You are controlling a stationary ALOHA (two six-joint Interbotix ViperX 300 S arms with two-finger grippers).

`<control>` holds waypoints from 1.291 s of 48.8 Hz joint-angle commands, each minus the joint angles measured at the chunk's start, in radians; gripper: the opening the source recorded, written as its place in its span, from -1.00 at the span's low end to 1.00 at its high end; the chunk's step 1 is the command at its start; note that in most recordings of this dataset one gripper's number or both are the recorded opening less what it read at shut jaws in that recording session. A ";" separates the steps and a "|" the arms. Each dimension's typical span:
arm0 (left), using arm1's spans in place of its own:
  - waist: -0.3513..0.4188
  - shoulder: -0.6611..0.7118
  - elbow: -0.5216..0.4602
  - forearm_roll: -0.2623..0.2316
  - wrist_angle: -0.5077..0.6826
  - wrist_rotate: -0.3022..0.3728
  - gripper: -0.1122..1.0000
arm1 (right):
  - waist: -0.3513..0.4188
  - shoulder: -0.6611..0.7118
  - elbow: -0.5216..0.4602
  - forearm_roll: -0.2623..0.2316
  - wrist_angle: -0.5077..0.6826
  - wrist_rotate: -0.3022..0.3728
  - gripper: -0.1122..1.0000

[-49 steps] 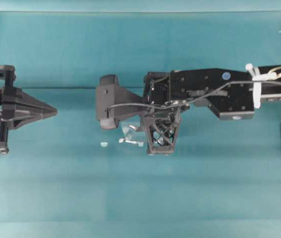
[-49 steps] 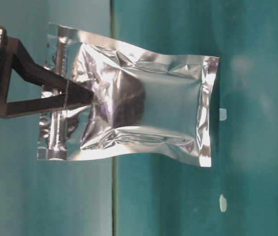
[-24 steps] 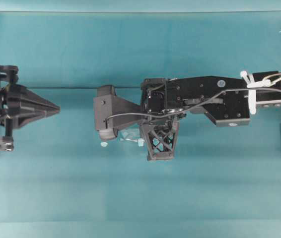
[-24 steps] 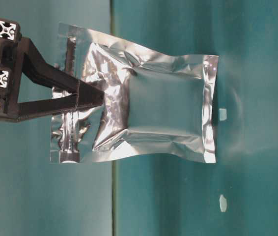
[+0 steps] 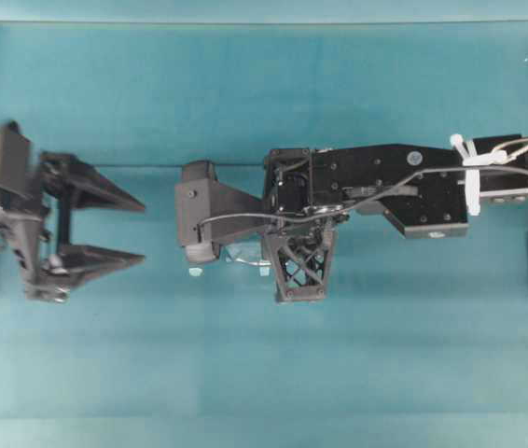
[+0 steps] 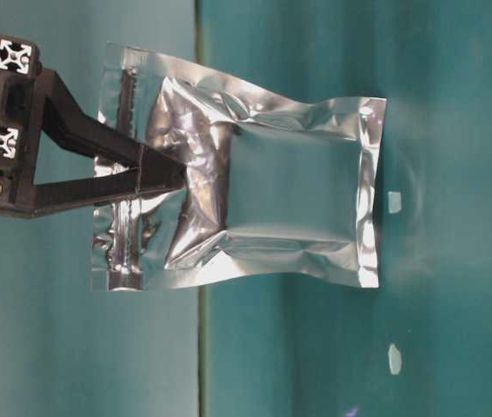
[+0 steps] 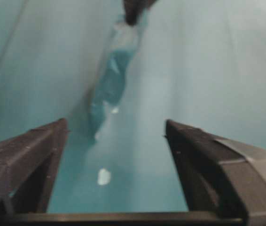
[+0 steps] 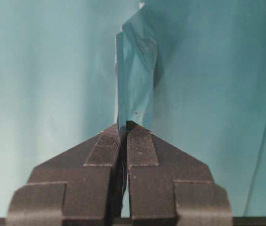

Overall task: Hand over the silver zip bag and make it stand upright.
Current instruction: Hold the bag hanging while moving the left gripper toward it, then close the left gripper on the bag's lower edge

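Right gripper (image 8: 123, 126), black, triangular fingers: one. Jaws pressed together on the zip-seal end of the bag, the foil pinched between the fingertips.

Shiny, crinkled silver foil zip bag (image 6: 263, 182), roughly rectangular: one. It hangs from the right gripper's tips, edge-on in the right wrist view (image 8: 135, 70). In the table-level view its far short end lies at the teal cloth surface (image 6: 455, 104); whether it touches I cannot tell. From overhead only a sliver of foil (image 5: 245, 257) shows beneath the right arm.

Left gripper (image 5: 138, 231), black, same build: one. Jaws spread wide, nothing between them, touching nothing. The bag sits ahead of its fingertips, well apart, seen edge-on in the left wrist view (image 7: 112, 84).

Small pale flecks on the cloth: two in the table-level view (image 6: 394, 201), (image 6: 394, 358), beyond the bag's far end; one lies ahead of the left gripper's jaws (image 7: 104, 176).
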 commanded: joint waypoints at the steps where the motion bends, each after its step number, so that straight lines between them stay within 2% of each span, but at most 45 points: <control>1: 0.000 0.069 0.005 0.003 -0.127 -0.003 0.81 | 0.003 -0.008 -0.008 -0.002 -0.009 0.000 -0.79; 11: 0.000 0.235 0.000 0.003 -0.318 -0.040 0.81 | -0.005 -0.009 0.003 -0.002 -0.014 0.002 -0.79; 21: -0.002 0.382 -0.020 0.003 -0.420 -0.054 0.81 | -0.008 -0.017 0.020 -0.002 -0.015 0.003 -0.79; 36: 0.008 0.572 -0.129 0.003 -0.448 -0.040 0.81 | -0.014 -0.021 0.029 -0.002 -0.028 0.005 -0.79; 46: 0.011 0.676 -0.204 0.003 -0.456 -0.037 0.81 | -0.014 -0.021 0.029 -0.002 -0.048 0.029 -0.79; 63: 0.038 0.782 -0.295 0.003 -0.479 -0.035 0.81 | -0.012 -0.023 0.034 -0.002 -0.046 0.034 -0.79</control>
